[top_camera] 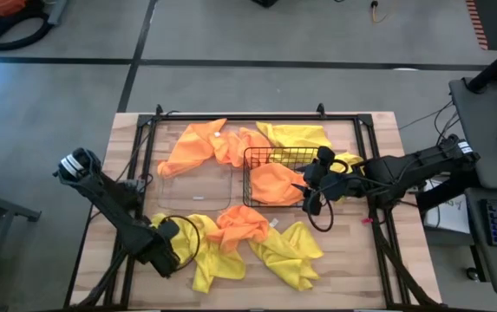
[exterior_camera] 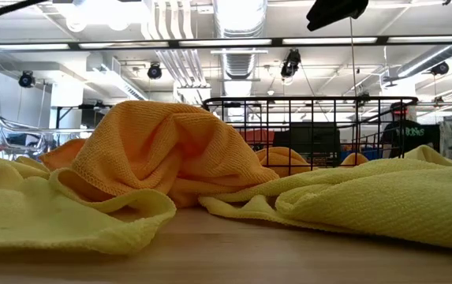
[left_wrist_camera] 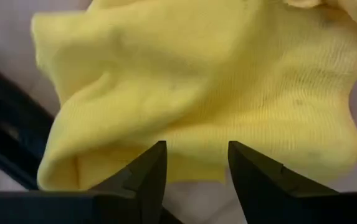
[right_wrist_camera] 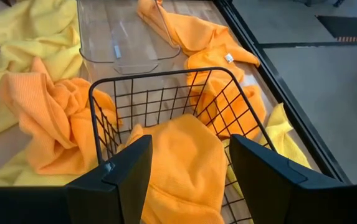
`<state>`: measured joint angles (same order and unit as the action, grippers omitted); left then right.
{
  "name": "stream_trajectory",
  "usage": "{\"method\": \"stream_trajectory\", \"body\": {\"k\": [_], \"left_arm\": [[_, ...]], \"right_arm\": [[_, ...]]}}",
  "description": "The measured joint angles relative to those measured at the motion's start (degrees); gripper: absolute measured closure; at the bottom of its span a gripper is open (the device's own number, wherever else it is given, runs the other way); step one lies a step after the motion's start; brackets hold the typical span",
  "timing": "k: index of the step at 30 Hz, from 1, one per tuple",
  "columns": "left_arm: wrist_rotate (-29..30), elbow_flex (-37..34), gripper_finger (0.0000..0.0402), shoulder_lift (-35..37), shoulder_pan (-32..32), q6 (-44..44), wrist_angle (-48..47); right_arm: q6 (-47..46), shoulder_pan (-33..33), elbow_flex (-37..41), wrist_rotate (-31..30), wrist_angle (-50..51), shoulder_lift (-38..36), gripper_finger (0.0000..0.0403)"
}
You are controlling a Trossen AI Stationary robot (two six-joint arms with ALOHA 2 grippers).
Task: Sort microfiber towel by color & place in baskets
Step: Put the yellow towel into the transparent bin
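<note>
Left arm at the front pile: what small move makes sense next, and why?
Probably ease the left gripper forward and shut on the yellow towel. Its fingers stand apart with the towel's folded edge just ahead, nothing held. The clear basket looks empty, while the wire basket already holds an orange towel, with the right gripper open above it.

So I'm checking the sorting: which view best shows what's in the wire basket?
Right wrist view: the wire basket holds one orange towel. High view agrees, smaller. Low view shows only its side. Left wrist view misses it.
</note>
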<state>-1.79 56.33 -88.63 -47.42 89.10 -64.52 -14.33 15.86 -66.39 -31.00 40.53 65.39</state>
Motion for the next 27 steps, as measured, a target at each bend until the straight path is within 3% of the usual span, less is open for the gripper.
{"method": "stream_trajectory", "body": {"k": [6,10,20,27], "left_arm": [[7.12,4.14,0.0247,-5.30,0.01,-10.93,0.12],[8.62,5.92,0.0247,-8.36,0.00,-15.56,-2.09],[8.84,3.02,0.0247,-12.10,0.68,-15.43,-3.81],[8.85,0.36,0.0249,-12.08,0.76,-15.08,0.38]], "right_arm": [[-0.09,0.00,0.02,-0.02,-0.01,0.00,0.0193],[-0.36,0.00,0.02,-0.02,0.00,0.00,0.0193],[-0.67,0.02,0.04,0.17,0.44,0.00,0.0193],[-2.24,0.02,0.09,0.81,2.41,0.02,0.0193]]}}
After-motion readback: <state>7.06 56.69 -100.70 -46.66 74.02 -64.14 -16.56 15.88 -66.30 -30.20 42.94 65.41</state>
